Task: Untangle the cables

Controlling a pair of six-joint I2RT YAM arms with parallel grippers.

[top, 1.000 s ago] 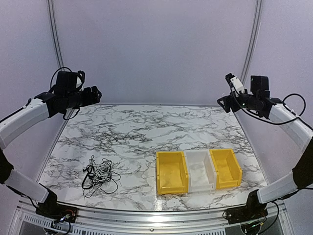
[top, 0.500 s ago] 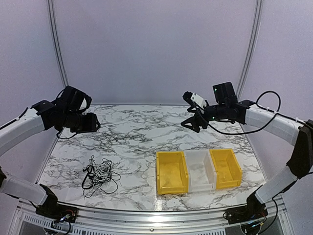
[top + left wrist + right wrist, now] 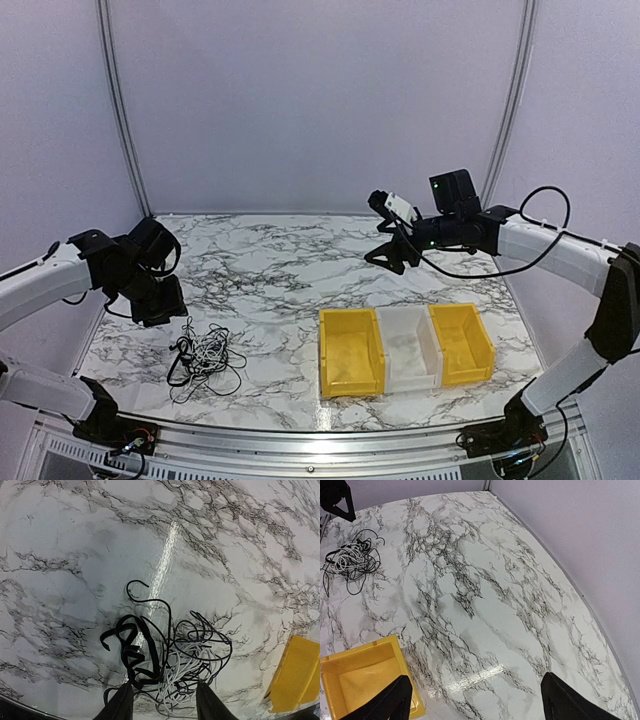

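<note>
The cables (image 3: pixel 205 357) lie as one small tangle of thin black and white cords on the marble table (image 3: pixel 280 270), front left. My left gripper (image 3: pixel 165 305) hovers just behind and above the tangle, apart from it. In the left wrist view the cables (image 3: pixel 170 665) fill the space ahead of the left gripper (image 3: pixel 164 702), whose jaws stand partly apart with nothing clamped. My right gripper (image 3: pixel 388 255) hangs wide open over the table's back middle. The right wrist view shows bare marble between the right gripper's (image 3: pixel 470 702) fingers and the cables (image 3: pixel 350 560) far off.
Three bins stand in a row front right: a yellow bin (image 3: pixel 350 352), a white bin (image 3: pixel 408 345) and a second yellow bin (image 3: pixel 462 342). Walls close the table in at the back and sides. A yellow bin corner (image 3: pixel 300 675) shows right of the tangle.
My left arm has come down from high at the left toward the cables, and its jaws have narrowed. My right arm swung in from the right wall over the table.
</note>
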